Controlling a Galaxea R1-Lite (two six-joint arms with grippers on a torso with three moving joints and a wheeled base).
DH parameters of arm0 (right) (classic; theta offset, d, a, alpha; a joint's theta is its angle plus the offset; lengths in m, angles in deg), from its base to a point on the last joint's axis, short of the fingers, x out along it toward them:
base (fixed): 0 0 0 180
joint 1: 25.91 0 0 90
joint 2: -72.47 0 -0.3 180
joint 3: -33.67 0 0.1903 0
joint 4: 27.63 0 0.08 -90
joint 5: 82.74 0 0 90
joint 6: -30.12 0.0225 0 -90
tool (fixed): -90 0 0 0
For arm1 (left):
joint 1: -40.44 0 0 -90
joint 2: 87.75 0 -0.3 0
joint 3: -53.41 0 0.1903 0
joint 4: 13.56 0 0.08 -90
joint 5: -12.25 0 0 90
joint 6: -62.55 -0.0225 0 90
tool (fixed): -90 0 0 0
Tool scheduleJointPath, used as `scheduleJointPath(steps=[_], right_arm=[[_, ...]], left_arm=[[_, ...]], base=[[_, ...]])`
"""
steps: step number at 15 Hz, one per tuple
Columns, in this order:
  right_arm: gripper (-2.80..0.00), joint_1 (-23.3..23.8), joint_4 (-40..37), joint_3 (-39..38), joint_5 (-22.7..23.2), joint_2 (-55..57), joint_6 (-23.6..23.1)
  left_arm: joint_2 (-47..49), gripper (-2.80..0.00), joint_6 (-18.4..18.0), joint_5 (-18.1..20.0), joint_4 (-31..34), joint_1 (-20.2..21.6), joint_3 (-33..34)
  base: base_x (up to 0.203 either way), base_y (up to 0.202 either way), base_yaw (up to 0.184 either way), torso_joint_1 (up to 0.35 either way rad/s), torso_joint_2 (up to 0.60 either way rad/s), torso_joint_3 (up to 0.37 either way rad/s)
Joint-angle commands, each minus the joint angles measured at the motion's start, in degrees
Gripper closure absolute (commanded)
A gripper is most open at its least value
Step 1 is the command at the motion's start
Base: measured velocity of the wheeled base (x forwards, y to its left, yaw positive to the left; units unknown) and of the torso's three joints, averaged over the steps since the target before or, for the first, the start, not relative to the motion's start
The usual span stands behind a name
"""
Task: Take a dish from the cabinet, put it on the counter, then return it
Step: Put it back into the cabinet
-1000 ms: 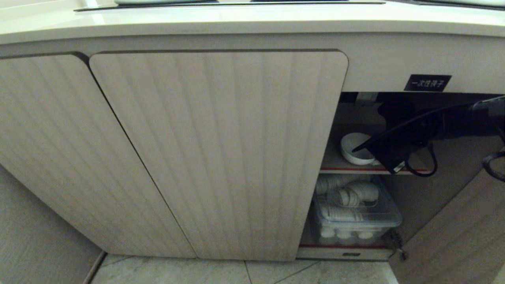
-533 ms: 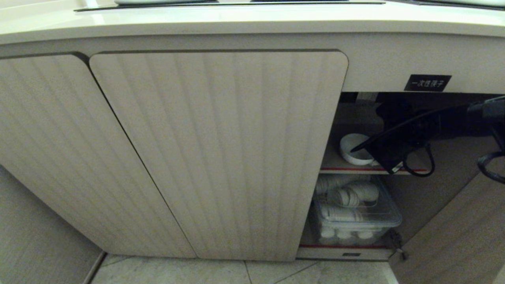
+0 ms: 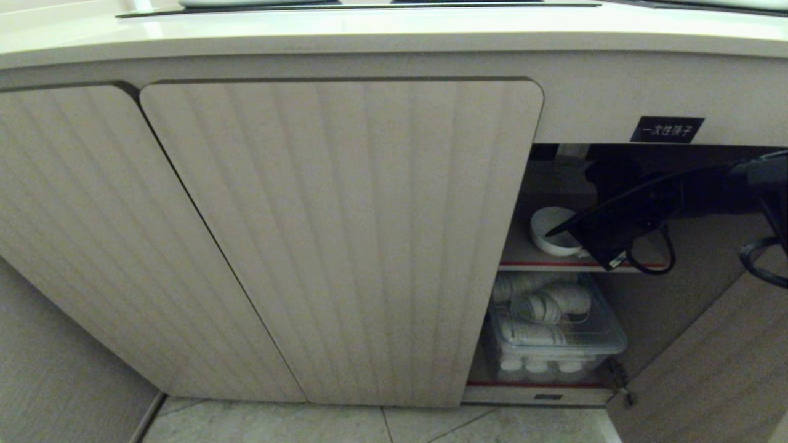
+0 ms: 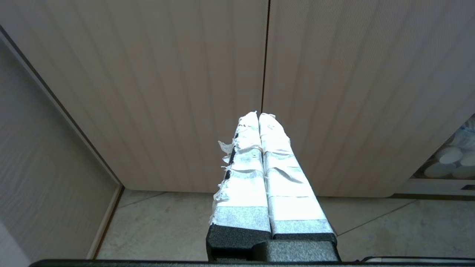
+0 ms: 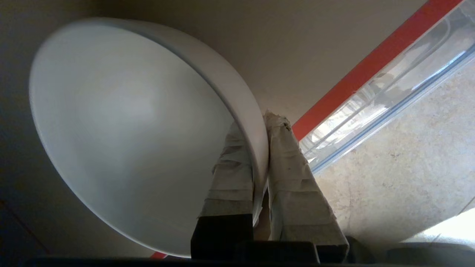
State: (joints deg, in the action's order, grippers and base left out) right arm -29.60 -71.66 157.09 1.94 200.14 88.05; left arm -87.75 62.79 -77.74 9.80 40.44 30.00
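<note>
Bin of cups — lower shelf, floor below

A clear plastic bin (image 3: 554,335) of stacked white paper cups (image 3: 542,306) sits at about four o'clock in the head view — pale floor tiles (image 3: 381,424) at six.

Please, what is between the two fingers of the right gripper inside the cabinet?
The rim of the dish: the right gripper pinches its wall, one finger inside, one outside. The right wrist view shows it.

The cabinet's (image 3: 345,240) red-edged upper shelf (image 3: 554,263) carries the dish (image 3: 550,231), a small white bowl whose rim is pinched by the right gripper (image 5: 259,126), one finger inside and one outside. Directly beneath the gripper, the lower shelf (image 3: 535,385) bears a clear plastic bin (image 3: 557,341) of stacked white cups. Under the cabinet lies pale tiled floor (image 3: 381,424), well below the gripper.
</note>
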Motion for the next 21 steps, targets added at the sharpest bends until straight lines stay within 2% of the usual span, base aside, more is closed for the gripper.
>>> scheduleJointPath(steps=[1, 10, 11, 21], right_arm=[[0.0, 0.0, -0.2, 0.1, 0.0, 0.4, 0.3], [0.0, 0.0, -1.1, 3.0, -0.5, 1.7, 0.2], [-2.8, 0.0, -1.1, 3.0, -0.7, 1.7, 0.2], [-2.8, -0.1, -1.1, 3.1, -1.2, 1.5, 0.1]], left_arm=[[0.0, 0.0, 0.0, 0.0, -0.1, 0.0, 0.0], [0.0, 0.0, 0.0, 0.0, 0.0, 0.0, 0.0], [0.0, 0.0, 0.0, 0.0, -0.1, 0.0, 0.0], [0.0, 0.0, 0.0, 0.0, 0.0, 0.0, 0.0]], base=[[0.0, 0.0, 0.0, 0.0, 0.0, 0.0], [0.0, 0.0, 0.0, 0.0, 0.0, 0.0], [0.0, 0.0, 0.0, 0.0, 0.0, 0.0], [0.0, 0.0, 0.0, 0.0, 0.0, 0.0]])
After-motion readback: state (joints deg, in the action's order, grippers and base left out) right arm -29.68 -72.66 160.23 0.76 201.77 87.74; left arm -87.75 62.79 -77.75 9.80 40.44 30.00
